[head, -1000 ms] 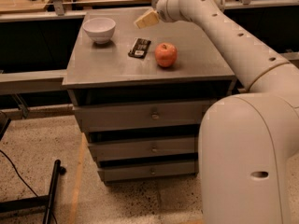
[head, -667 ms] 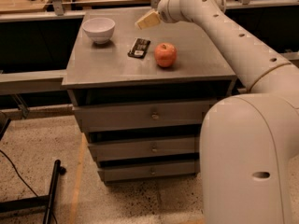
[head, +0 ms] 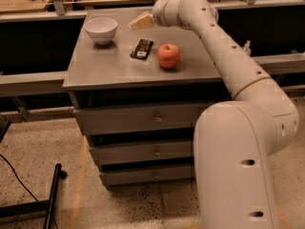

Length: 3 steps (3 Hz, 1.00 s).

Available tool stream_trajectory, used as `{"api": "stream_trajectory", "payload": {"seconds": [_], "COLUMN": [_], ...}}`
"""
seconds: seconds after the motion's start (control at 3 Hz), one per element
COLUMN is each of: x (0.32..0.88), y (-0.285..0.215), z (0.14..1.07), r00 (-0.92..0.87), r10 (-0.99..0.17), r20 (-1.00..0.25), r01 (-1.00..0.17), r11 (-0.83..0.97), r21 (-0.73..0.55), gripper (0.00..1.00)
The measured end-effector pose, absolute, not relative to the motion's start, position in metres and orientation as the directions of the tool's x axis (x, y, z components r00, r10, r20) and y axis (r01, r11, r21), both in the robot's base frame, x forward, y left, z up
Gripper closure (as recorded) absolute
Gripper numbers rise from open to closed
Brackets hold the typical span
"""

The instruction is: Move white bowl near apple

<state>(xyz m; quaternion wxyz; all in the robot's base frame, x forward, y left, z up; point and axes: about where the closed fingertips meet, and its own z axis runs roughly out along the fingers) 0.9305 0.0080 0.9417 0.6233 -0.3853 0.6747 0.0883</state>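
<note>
Grey metal is forming the flat top of a drawer cabinet (head: 109, 69), and the task's things are sitting on it. The white bowl (head: 100, 30) is standing upright at the far left corner of the top, with nothing showing inside it. The apple (head: 168, 56) is resting towards the right of the middle, well apart from the bowl. A flat black packet (head: 142, 48) is lying between the two, nearer to the apple, touching neither. The gripper (head: 141, 21) is hovering over the far edge of the top, to the right of the bowl and on the far side of the packet, pointing left towards the bowl without touching it. How far the gripper is opening cannot be told from this view, and nothing is visibly hanging from it. The pale arm (head: 224, 46) is reaching in from the right, passing above the right side of the cabinet and bending down into the robot's wide base (head: 236, 171) at the near right. Three drawers (head: 143, 120) are facing the camera below the top, all closed. A black bar (head: 52, 194) is lying on the speckled floor (head: 143, 206) at the near left.
</note>
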Motion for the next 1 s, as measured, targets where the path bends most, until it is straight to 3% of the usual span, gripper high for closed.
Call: {"api": "stream_trajectory", "payload": {"seconds": [1.0], "x": [0.930], "y": [0.056], "z": [0.918], "r00": [0.182], "r10": [-0.491], "r20": [-0.852], "r01": [-0.720], "r11": [0.523], "r21": [-0.455], "gripper": [0.00]}}
